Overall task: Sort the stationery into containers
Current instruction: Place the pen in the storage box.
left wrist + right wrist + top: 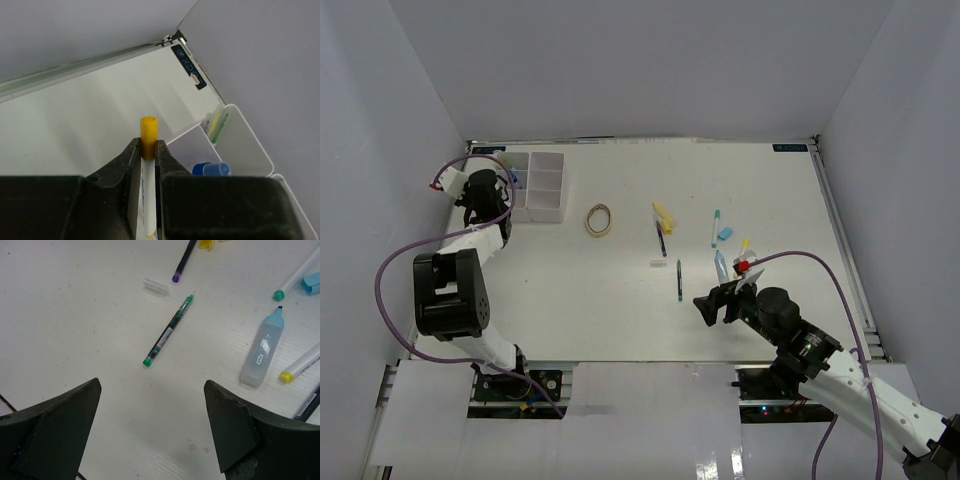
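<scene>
My left gripper (483, 197) (148, 146) is shut on a white marker with a yellow cap (148, 131), held over the left edge of the white organizer tray (548, 213) (250, 139). The tray holds a blue-capped bottle (210, 169) and yellow and green pens (218, 125). My right gripper (716, 304) (152, 385) is open and empty above the table, near a green pen (679, 280) (168, 331). A tan ring (599, 219), a yellow item (664, 215), a dark pen (661, 238) (183, 262), a light blue highlighter (261, 349) and a blue highlighter cap lie on the table.
A small clear cap (157, 287) lies beside the green pen. A white marker with a teal end (295, 274) and one with a yellow end (301, 365) lie to the right. White walls enclose the table on three sides.
</scene>
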Tool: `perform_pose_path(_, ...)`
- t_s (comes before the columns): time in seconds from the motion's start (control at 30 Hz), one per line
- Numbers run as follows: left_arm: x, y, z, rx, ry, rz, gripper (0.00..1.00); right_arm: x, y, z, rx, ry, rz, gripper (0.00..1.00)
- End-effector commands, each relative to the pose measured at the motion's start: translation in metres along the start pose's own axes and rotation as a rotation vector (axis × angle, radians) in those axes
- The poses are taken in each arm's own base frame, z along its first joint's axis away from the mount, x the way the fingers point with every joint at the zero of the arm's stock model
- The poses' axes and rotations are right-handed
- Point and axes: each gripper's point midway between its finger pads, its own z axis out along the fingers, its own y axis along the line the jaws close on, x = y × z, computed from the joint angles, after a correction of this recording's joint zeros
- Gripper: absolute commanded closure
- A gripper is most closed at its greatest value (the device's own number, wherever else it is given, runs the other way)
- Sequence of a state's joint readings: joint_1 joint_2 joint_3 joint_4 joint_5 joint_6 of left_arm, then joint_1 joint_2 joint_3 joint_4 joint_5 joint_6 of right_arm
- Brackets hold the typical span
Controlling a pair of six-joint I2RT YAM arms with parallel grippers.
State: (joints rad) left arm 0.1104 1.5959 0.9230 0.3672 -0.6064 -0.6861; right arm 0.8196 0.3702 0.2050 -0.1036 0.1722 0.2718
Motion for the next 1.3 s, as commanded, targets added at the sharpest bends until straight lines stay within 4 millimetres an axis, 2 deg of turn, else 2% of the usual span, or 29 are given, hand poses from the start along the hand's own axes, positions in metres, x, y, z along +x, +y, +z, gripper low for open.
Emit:
perform_pose_path(0.0, -0.008, -0.012, 0.01, 0.019, -0.036, -0.058, 0.94, -0.007, 0.003, 0.002, -0.017, -0.027, -0.014, 0.1)
perform_pose_path(0.2, 0.008, -0.007, 0.023, -0.003, -0.037, -0.078, 0.93, -0.006, 0.004, 0.002, -0.018, -0.013, -0.01, 0.1)
perform_pose_path(0.33, 0.009, -0.012, 0.025, 0.011, -0.034, -0.108, 0.94, -0.004, 0.004, 0.002, -0.018, -0.007, -0.009, 0.1)
perform_pose_path(0.5, -0.006, -0.022, 0.022, 0.023, -0.04, -0.127, 0.97, -0.005, 0.003, 0.002, -0.012, -0.008, -0.007, 0.1)
perform_pose_path(0.53, -0.015, -0.026, 0.018, 0.035, -0.054, -0.136, 0.98, -0.005, 0.003, 0.003, -0.008, -0.006, -0.007, 0.1)
perform_pose_path(0.67, -0.031, -0.03, 0.009, 0.054, -0.089, -0.145, 0.99, -0.004, 0.002, 0.004, -0.006, 0.003, -0.015, 0.1)
perform_pose_path(0.73, -0.034, -0.031, 0.009, 0.064, -0.1, -0.148, 0.99, -0.004, 0.003, 0.004, -0.009, 0.008, -0.018, 0.1)
perform_pose_path(1.07, 0.011, -0.025, 0.027, 0.052, -0.02, -0.14, 0.97, -0.007, 0.003, 0.003, -0.008, -0.005, -0.02, 0.1)
perform_pose_path(1.27, 0.024, -0.026, 0.025, 0.089, 0.0, -0.133, 0.87, -0.006, 0.003, 0.004, -0.009, 0.003, -0.022, 0.1)
